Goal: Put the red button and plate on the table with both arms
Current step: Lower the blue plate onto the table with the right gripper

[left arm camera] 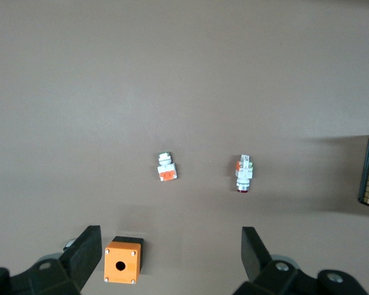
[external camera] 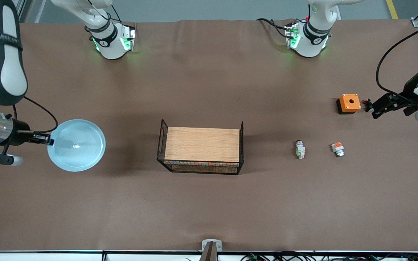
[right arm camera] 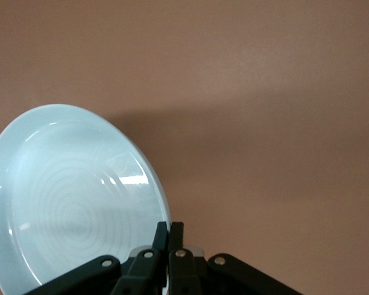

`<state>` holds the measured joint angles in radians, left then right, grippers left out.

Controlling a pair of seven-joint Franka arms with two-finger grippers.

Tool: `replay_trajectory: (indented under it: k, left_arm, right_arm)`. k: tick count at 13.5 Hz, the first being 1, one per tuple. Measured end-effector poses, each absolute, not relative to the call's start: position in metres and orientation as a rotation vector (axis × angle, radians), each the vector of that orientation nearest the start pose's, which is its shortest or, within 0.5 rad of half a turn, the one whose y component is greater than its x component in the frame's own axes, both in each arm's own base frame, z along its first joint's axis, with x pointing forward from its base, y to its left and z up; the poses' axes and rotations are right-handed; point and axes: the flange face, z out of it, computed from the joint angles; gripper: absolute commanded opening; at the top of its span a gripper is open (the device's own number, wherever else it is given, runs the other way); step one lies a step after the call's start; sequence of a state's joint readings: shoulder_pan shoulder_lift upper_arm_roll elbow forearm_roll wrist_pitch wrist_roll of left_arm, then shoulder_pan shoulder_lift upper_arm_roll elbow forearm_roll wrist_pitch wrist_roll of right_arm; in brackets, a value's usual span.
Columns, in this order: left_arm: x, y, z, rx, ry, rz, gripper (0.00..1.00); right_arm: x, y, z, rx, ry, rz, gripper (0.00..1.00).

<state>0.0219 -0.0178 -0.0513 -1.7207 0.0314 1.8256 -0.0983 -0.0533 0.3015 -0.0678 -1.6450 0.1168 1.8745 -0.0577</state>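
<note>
Right gripper [external camera: 49,140] jaws clamp plate [external camera: 76,145] rim above desk [external camera: 209,203] | left gripper [left arm camera: 169,255] jaws wide, empty, over orange box [external camera: 349,103] | red button [external camera: 300,149] on desk beside orange box | risk: thin rim grip slips, plate tilts or drops.

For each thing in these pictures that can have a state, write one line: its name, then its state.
Plate: held by its rim, not flat on the table.
Right gripper: shut on plate.
Left gripper: open, empty, beside the orange box.
Red button: lying on table.
Basket: upright, mid-table.

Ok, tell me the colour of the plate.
Pale blue with faint concentric rings; the plate shows best in the right wrist view.
</note>
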Motion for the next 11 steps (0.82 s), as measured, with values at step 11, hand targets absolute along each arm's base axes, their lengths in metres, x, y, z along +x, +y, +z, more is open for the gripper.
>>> replay_trajectory:
  k: [11]
  left_arm:
    - [0.560,-0.011,0.635,-3.138,-0.124,-0.182,1.00]
  right_arm:
    - [0.579,-0.184,0.204,-2.805,0.039,-0.058,0.04]
